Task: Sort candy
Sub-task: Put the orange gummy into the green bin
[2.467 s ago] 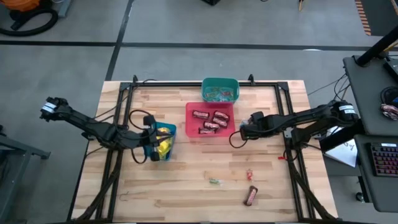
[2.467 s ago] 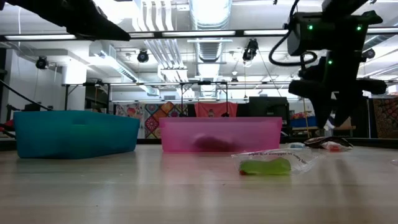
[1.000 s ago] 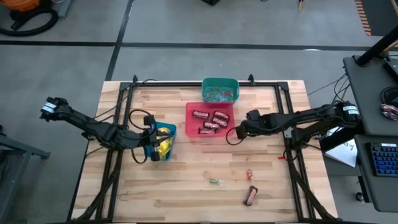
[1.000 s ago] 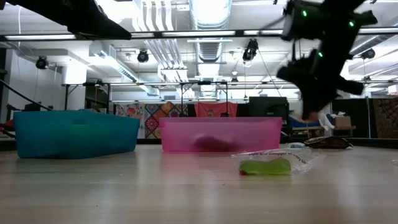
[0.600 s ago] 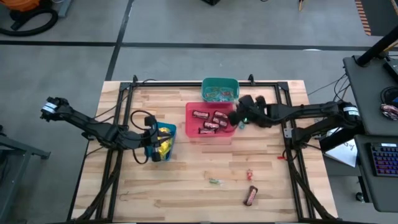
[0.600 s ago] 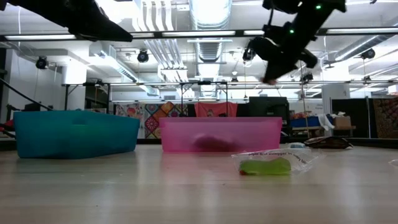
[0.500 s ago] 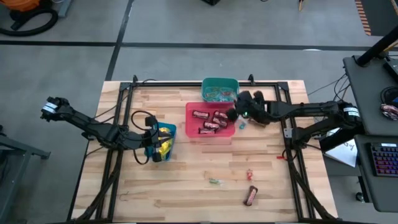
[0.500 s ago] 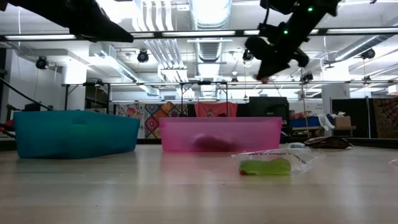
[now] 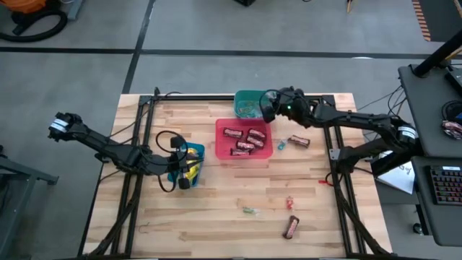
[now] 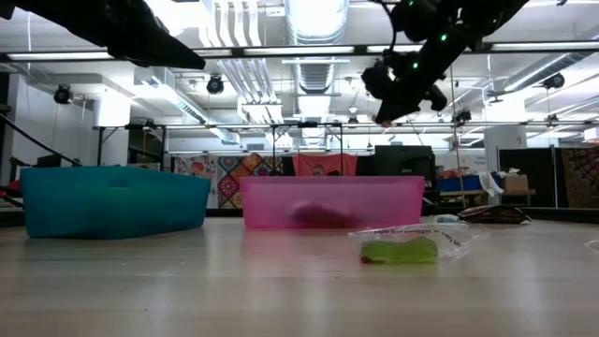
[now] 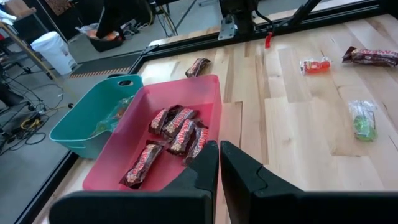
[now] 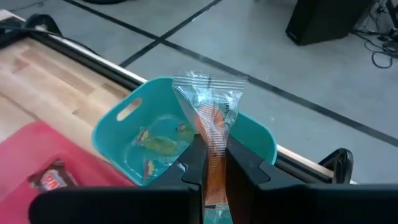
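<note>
three loose sweets lie on the near part of the table (image 9: 216, 217): a dark brown-red bar (image 9: 291, 227) nearest the edge, a green wrapped piece (image 9: 250, 211) to its left, and a red wrapped piece (image 9: 290, 203) just beyond the bar. farther in, my left gripper (image 9: 183, 175) sits pinched shut on nothing, right at the blue bin (image 9: 193, 163) that holds yellow packets (image 9: 189, 168). past that, at the middle of the table, the red bin (image 9: 244, 140) holds several brown-red bars (image 11: 173, 132); beside its right wall lies a small blue-green piece (image 9: 281, 144), and a little farther right another brown-red bar (image 9: 299, 141) rests on the wood. farthest back is the teal bin (image 12: 143, 127), with a few green and red pieces (image 12: 158, 144) in its bottom. my right gripper (image 12: 211, 163) hangs over that bin's right rim, raised well above the table, its fingers clamped on a clear-wrapped orange-red candy (image 12: 213, 118) that stands up between them.
</note>
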`<state>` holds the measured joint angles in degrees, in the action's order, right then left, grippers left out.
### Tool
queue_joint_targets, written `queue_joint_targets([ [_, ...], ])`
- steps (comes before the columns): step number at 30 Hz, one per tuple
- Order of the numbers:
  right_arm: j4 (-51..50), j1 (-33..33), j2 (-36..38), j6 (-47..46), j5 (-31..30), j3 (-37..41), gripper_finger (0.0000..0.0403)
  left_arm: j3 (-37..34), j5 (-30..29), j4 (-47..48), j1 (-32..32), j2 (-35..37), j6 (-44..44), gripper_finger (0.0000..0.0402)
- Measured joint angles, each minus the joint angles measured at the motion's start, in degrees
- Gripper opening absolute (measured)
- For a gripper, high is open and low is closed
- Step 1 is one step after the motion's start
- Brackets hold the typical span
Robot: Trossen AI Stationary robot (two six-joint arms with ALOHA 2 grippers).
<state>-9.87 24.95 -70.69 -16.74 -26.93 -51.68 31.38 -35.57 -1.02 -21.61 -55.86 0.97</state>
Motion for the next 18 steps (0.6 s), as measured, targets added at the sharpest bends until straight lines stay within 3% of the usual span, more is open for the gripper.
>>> queue_joint_targets([
  [13,5.84,1.99,-14.73,3.26,0.38,-2.95,0.0032,0.00,0.00,-0.39,-0.02,0.04,0.00,0.0001],
  [18,5.52,2.12,-19.19,3.28,0.41,-6.06,0.0062,0.00,0.00,-0.39,-0.02,0.05,0.00,0.0001],
])
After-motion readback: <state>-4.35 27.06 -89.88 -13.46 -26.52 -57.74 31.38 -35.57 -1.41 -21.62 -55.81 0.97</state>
